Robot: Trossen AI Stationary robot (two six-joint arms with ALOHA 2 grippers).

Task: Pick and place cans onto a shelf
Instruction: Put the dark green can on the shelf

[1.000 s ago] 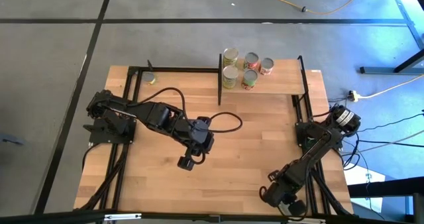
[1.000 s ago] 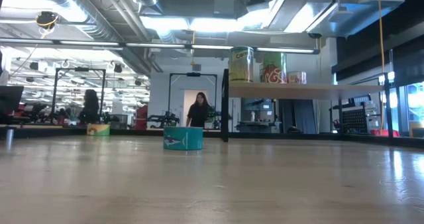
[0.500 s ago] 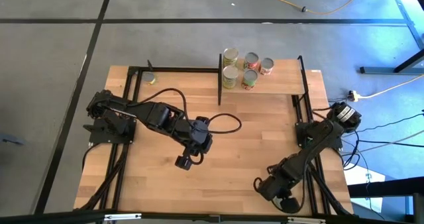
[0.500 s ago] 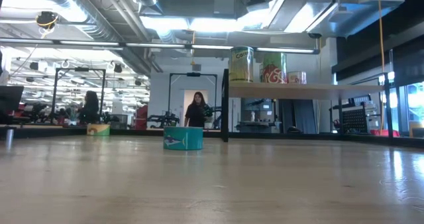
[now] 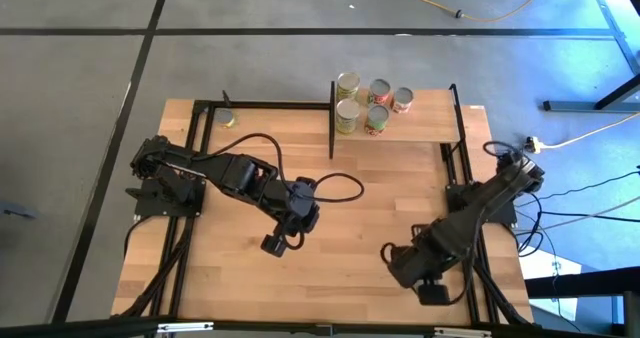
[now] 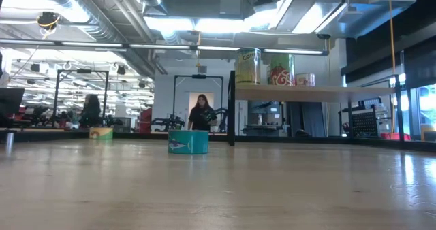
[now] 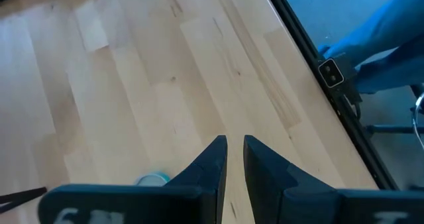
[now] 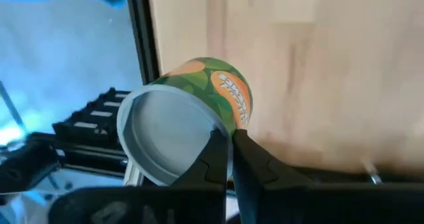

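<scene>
From above, the light-wood plank desk [image 5: 400, 193] is carrying the shelf [image 5: 430, 126], a raised pale board with thin black uprights at the far right corner, and five cans [image 5: 347, 116] are sitting on it in a tight bunch, little cylinders with round silver tops. One more, the corner can [image 5: 228, 118], is standing alone at the far left corner of the desk. The left claw [image 5: 272, 244] is hanging over the middle of the desk, well away from the shelf, and the right claw [image 5: 392, 256] is reaching in near the front right edge. Down at desk height, a squat teal can [image 6: 188, 141] is standing upright mid-desk, a yellow-green one is sitting far off to the left, and three shelf cans are showing up on the board; two people [image 6: 203, 113] are standing in the room behind. In the left wrist view the left claw's dark wedge fingers [image 7: 212, 161] are sitting nearly together with nothing between them, bare planks ahead and a sliver of a round bluish top just beside them. In the right wrist view the right claw's tips are pinching together right on the rim of a green-and-orange can [image 8: 218, 85], which is tilting with its flat grey end toward the camera, over the black rail at the desk's edge.
</scene>
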